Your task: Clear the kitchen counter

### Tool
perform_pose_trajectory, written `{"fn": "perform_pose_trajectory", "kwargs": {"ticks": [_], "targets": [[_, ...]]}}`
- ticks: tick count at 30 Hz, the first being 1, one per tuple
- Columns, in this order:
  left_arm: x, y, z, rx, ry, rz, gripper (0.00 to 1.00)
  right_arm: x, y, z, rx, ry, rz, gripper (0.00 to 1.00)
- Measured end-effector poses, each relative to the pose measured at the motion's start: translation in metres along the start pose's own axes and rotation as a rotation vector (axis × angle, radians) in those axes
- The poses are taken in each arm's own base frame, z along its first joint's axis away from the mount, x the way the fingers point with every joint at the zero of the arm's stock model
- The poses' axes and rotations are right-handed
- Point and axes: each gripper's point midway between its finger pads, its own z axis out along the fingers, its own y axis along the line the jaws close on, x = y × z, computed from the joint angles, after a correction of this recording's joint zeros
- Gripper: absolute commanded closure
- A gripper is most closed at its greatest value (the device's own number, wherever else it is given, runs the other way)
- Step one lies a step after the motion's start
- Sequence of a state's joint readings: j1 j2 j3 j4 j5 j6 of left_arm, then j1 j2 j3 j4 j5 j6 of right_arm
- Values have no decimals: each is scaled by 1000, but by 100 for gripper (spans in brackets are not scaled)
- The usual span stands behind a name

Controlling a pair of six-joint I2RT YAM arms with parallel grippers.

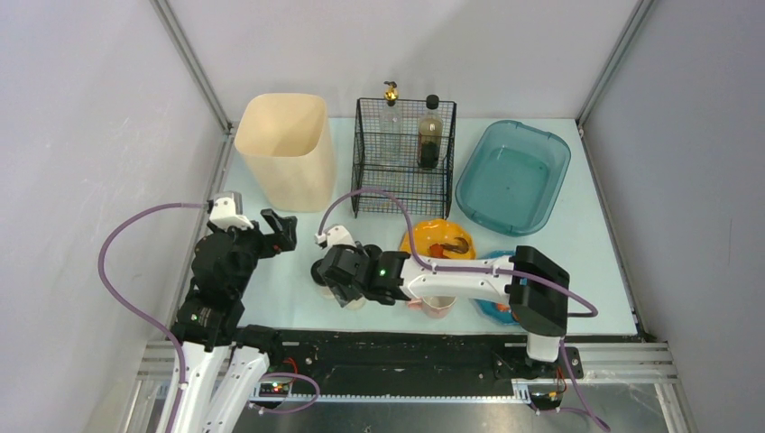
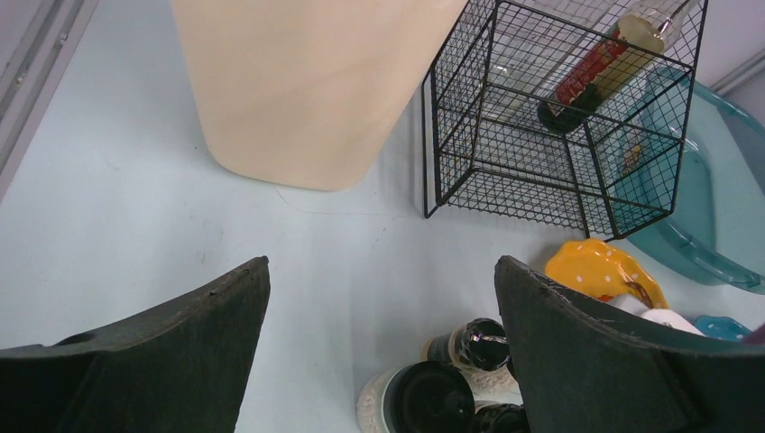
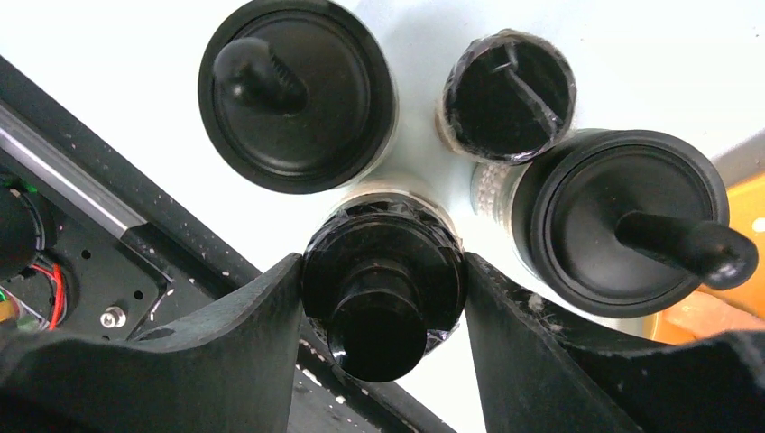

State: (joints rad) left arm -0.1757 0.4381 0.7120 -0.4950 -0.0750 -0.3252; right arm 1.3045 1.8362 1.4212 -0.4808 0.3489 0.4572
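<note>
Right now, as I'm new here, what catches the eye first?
The right gripper sits at the near edge of the counter, fingers flanking a black-capped bottle in a cluster of four dark-lidded containers. Behind stand a beige bin at back left, a wire basket holding two bottles, and a teal tub at back right.

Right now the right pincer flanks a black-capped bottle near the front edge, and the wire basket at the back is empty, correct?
Not empty: the top external view shows the wire basket holding a gold-pump bottle and a dark bottle. The right pincer does flank a black-capped bottle near the front edge.
</note>
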Motion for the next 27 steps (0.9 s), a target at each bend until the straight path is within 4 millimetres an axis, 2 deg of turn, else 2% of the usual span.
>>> {"fn": "perform_pose_trajectory", "kwargs": {"ticks": [4,7,11,16,22,24,27], "targets": [[0,0,0,0,0,0,2,4,5,-7,-7,-4,-48,72],[0,0,0,0,0,0,2,7,9,-21,-23,-3,-82,74],[1,0,1,-1,4,1,2,-2,13,-52,-64,-35,-93,74],[3,1,3,-5,15,1,2,-28,9,-106,-127,-122,-79,74],[5,1,5,-8,25,2,2,-59,-14,-170,-164,-261,-66,69],[5,1,5,-7,25,2,2,-69,-26,-183,-154,-306,-56,68],[5,1,5,-8,25,2,2,-87,-55,-194,-97,-362,-34,70]]}}
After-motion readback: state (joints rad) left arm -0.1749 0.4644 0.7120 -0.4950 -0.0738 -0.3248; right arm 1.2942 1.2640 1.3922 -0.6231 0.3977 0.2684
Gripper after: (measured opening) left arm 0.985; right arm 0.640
